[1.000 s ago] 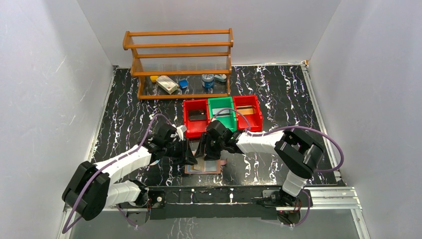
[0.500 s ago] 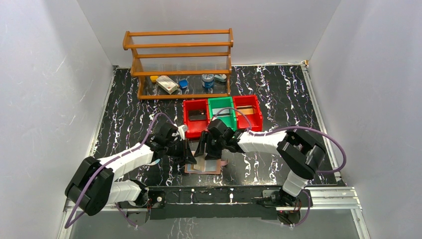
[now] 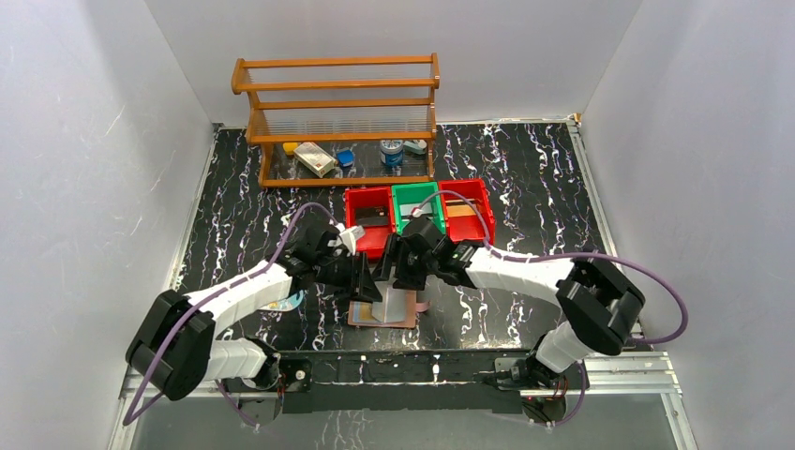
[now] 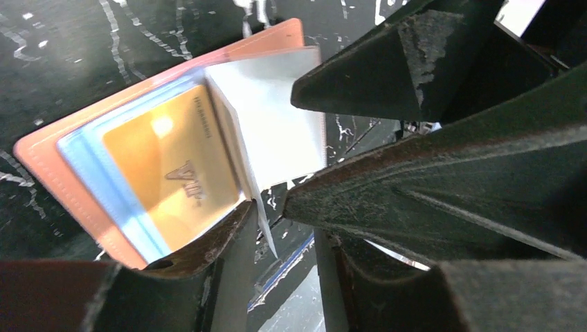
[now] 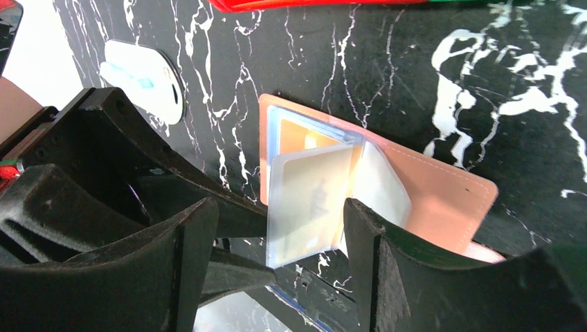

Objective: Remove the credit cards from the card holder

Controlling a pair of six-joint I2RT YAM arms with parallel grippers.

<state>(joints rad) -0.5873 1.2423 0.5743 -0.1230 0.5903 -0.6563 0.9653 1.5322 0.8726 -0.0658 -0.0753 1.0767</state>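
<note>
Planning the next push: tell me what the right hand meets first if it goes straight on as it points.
Probably the raised clear pocket leaf with a gold card inside, standing between the right hand's open fingers; beyond it lies the open card holder. Depth is uncertain.

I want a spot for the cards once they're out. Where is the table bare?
Bare: right of the bins to the wall; between the rack and the left arm. Crowded: around the wallet, under the left gripper and right gripper.
</note>
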